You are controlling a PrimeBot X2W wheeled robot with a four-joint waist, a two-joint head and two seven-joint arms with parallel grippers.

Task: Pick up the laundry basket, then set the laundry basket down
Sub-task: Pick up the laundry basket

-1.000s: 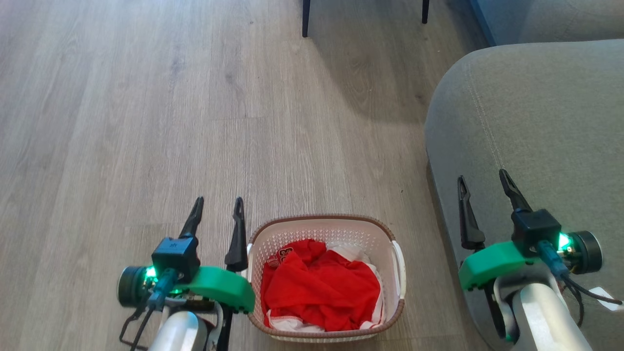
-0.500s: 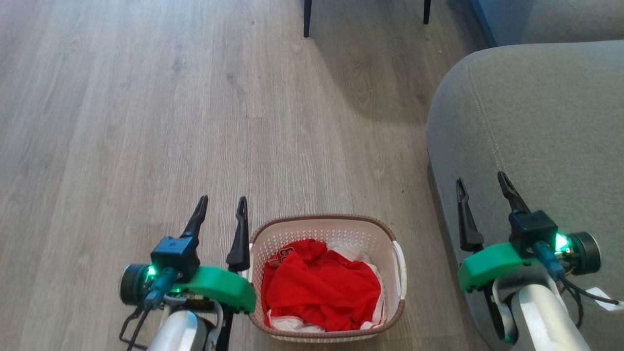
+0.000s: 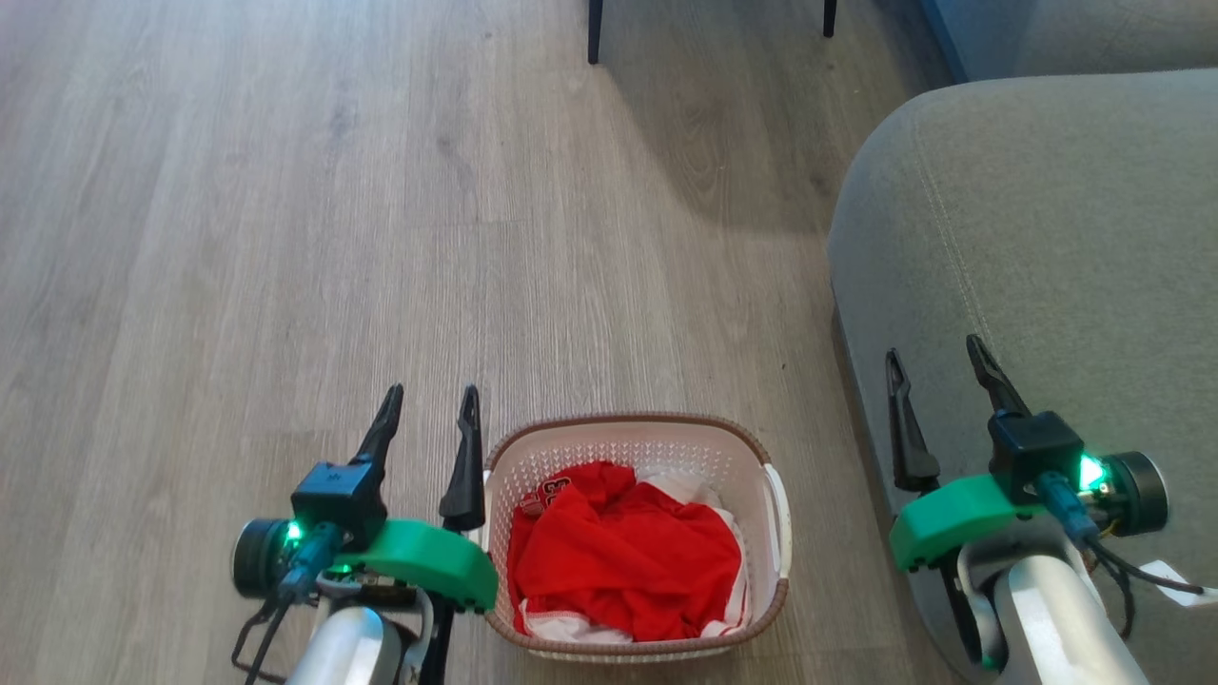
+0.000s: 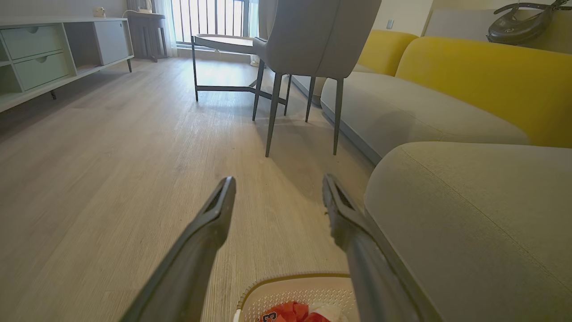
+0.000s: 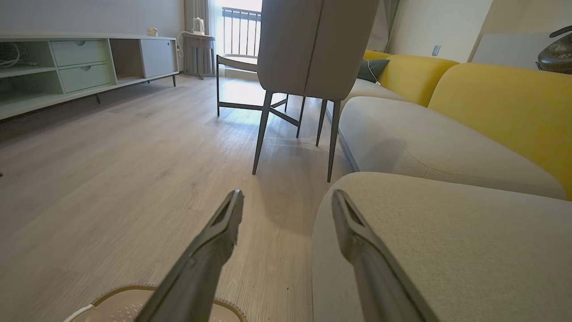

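Fingers on both grippers are spread wide and hold nothing. Low on the left, the left gripper is just beside the basket. I cannot tell if its inner finger touches the rim. On the other side, the right gripper is over the edge of the grey sofa, apart from the basket. The basket sits on the wood floor between the two grippers, close to the robot. It is white with little holes and a brown rim. Red clothes fill it, with a bit of white cloth showing. Farther off, a grey chair stands on thin dark legs. Past it are yellow cushions and a long low cabinet.
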